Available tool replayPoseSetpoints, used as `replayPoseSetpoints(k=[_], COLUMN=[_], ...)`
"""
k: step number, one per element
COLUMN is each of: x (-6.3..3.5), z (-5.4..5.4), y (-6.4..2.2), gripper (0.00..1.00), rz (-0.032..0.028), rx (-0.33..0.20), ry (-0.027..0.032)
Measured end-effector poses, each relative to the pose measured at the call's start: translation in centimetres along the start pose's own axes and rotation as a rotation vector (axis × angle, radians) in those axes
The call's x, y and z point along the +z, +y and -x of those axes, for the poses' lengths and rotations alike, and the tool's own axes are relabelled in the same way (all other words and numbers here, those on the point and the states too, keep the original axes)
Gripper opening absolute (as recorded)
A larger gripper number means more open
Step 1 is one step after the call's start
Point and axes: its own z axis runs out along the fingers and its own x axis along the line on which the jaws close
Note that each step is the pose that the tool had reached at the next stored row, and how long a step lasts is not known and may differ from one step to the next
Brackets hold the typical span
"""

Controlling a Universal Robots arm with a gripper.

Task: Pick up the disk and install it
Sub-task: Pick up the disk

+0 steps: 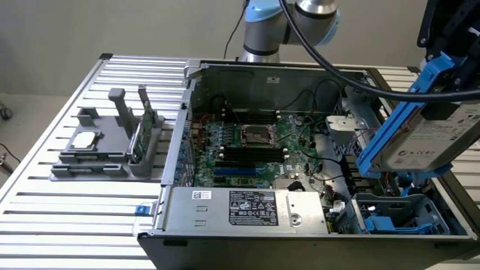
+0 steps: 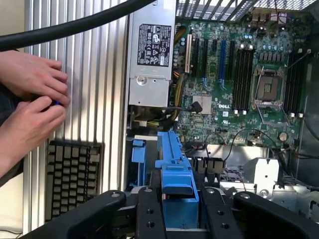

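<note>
The disk (image 1: 433,142), a silver-grey drive with a white label and a blue carrier frame (image 1: 392,128), hangs tilted on edge above the side of the open computer case toward the exterior view's right. My gripper (image 1: 452,52) comes down from the top of that view and is shut on the disk's upper end. In the wrist view the blue carrier (image 2: 175,167) sticks out between my black fingers (image 2: 149,211), with my gripper (image 2: 175,201) closed around it. Below the disk lies the drive bay (image 1: 396,216) with blue plastic parts inside.
The open case shows the green motherboard (image 1: 251,146) and the power supply (image 1: 248,208) at its front. On the slatted table (image 1: 67,219), a grey holder (image 1: 101,152) carries a small silver chip (image 1: 82,140) and a green card (image 1: 139,135). A person's hands (image 2: 30,99) and a keyboard (image 2: 72,174) lie beside the case.
</note>
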Motion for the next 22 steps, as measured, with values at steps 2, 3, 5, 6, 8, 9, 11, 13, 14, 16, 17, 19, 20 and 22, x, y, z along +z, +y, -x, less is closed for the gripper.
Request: replayPoseSetpoints(k=[2,3,5,6,8,9,11,13,14,16,17,19,20,22], x=[0.17,0.26,0.50,0.62,0.89,1.02,1.32,1.65,1.83,2.18,2.33,2.69,2.87,3.20], z=[-0.3,-0.5,-0.8,-0.9,-1.1,-1.2,-1.3,-1.4,-1.5,-1.6,-1.6,-1.6,-1.7,-1.7], y=[-0.17,-0.26,-0.52,-0.66,-0.94,-1.07,-1.30,-1.44,-1.53,-1.69,-1.76,-1.84,-1.86,-1.93], gripper=[0.33,0.33,0.33,0.33,0.33,0.33,0.33,0.33,0.33,0.33,0.33,0.33,0.33,0.33], rz=[-0.0024,-0.0033,-0.0044,-0.0050,-0.0060,-0.0065,-0.0075,-0.0082,-0.0085,-0.0089,-0.0092,-0.0098,-0.0102,-0.0104], rx=[0.000,0.000,0.000,0.000,0.001,0.001,0.003,0.007,0.009,0.014,0.016,0.025,0.030,0.040], ry=[-0.0022,-0.0031,-0.0041,-0.0042,-0.0051,-0.0054,-0.0060,-0.0068,-0.0072,-0.0076,-0.0072,-0.0075,-0.0079,-0.0077])
